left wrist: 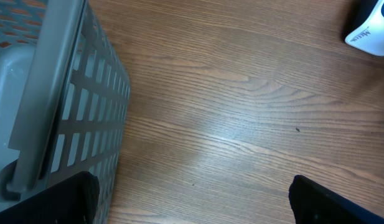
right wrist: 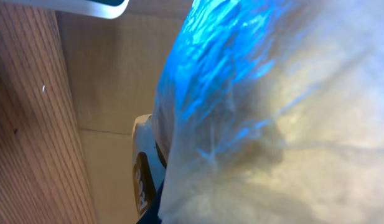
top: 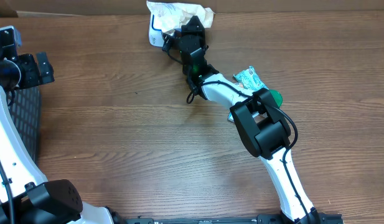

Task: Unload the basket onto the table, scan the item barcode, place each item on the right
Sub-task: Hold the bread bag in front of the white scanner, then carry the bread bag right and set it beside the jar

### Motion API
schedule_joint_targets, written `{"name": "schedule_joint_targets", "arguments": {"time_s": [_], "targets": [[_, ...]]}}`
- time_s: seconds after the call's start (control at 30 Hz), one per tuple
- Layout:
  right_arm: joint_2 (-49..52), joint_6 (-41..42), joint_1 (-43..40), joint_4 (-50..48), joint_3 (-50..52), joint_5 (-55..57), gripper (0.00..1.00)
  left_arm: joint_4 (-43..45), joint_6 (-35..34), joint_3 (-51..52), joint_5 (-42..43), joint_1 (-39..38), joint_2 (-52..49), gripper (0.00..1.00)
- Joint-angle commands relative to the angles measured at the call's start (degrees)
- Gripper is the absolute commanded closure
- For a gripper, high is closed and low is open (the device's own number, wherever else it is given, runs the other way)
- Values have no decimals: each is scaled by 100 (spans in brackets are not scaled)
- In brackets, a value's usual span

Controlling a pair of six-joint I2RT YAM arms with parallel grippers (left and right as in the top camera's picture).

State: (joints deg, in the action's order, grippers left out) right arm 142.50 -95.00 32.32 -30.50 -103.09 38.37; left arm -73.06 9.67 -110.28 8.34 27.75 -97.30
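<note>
The item, a white package with blue print in crumpled translucent plastic (top: 170, 18), is held up above the table's far edge, top centre. My right gripper (top: 193, 30) reaches into its bunched plastic and is shut on it. In the right wrist view the plastic (right wrist: 260, 106) fills the right half or so of the frame and hides the fingers. No barcode shows in any view. My left gripper (top: 37, 70) hangs open at the far left, nothing between its fingers (left wrist: 73, 199), over bare wood beside the basket.
A grey slotted basket (left wrist: 61, 99) stands at the left edge (top: 27, 118). A teal packet (top: 249, 78) and a green object (top: 276, 96) lie beside the right arm. A cardboard wall runs behind the table.
</note>
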Motion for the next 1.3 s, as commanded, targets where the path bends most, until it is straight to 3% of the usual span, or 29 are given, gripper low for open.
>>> {"name": "schedule_joint_targets", "arguments": {"time_s": [0.0, 0.13, 0.37, 0.6, 0.73, 0.8, 0.93, 1.07, 1.27], "targets": [[-17, -2, 55, -348, -120, 249, 96, 0, 151, -50, 7, -2, 7, 0], [-173, 0, 177, -876, -120, 293, 96, 0, 151, -48, 7, -2, 7, 0], [-997, 573, 262, -323, -118, 601, 96, 0, 151, -48, 7, -2, 7, 0], [-2549, 2868, 557, 3126, -118, 328, 96, 0, 151, -48, 7, -2, 7, 0], [-3423, 5204, 791, 5305, -118, -404, 96, 0, 151, -48, 7, -2, 7, 0], [-3866, 6658, 796, 6548, -118, -1344, 96, 0, 151, -48, 7, -2, 7, 0], [-4376, 8426, 581, 8168, -118, -2483, 96, 0, 149, -48, 7, -2, 7, 0], [-4544, 9506, 111, 9475, -118, -3331, 96, 0, 151, -48, 7, -2, 7, 0], [-4430, 9674, -916, 11090, 236, -3574, 96, 0, 151, -48, 7, -2, 7, 0]]}}
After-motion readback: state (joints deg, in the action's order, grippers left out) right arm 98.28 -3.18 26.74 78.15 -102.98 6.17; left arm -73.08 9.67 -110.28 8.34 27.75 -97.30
